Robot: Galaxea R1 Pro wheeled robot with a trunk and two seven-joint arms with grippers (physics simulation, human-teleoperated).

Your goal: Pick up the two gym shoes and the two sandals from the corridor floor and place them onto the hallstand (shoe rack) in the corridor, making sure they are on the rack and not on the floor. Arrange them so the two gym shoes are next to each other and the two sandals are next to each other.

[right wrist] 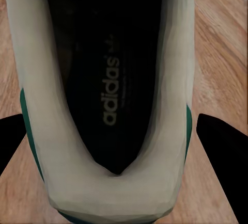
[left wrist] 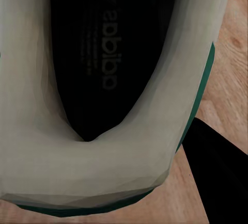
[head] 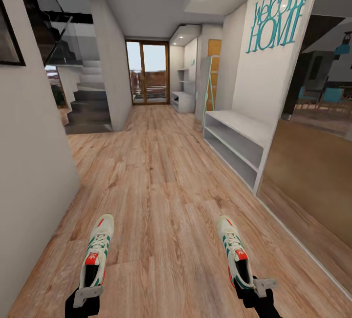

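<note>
Left gripper point(head: 84, 294) is clenched on the heel of one white lace-up gym shoe with green side stripes and a red-orange tongue point(head: 97, 251); toe points forward, away from the robot. In the left wrist view the shoe's heel collar and dark insole point(left wrist: 98, 79) sit right against the camera, one black finger point(left wrist: 217, 172) beside the heel.

Right gripper point(head: 256, 291) is grasping the heel of the matching white gym shoe point(head: 234, 252) — same pose, toe forward. The right wrist view shows black fingers point(right wrist: 222, 146) on both sides of the heel, wood planks beyond.

Both shoes are carried off the light brown wood-plank corridor floor point(head: 161, 201), well apart from each other, long axes roughly along the corridor.

Key relation: the tall light-grey hallstand with floating upper shelves point(head: 183, 94) is far ahead on the right wall, near the glass-panelled wooden door point(head: 147, 71). Judgement: still in transit; base has to drive forward before either arm can place. The right arm is on the rack's side.

In between — a plain low grey two-shelf bench point(head: 234, 142) on the right wall under the teal "Welcome HOME" lettering point(head: 276, 15); not the target. A teal ladder-like frame point(head: 209, 83) leans just past it. Dark staircase point(head: 88, 103) on the left. Centre lane looks open. No sandals visible from here.
</note>
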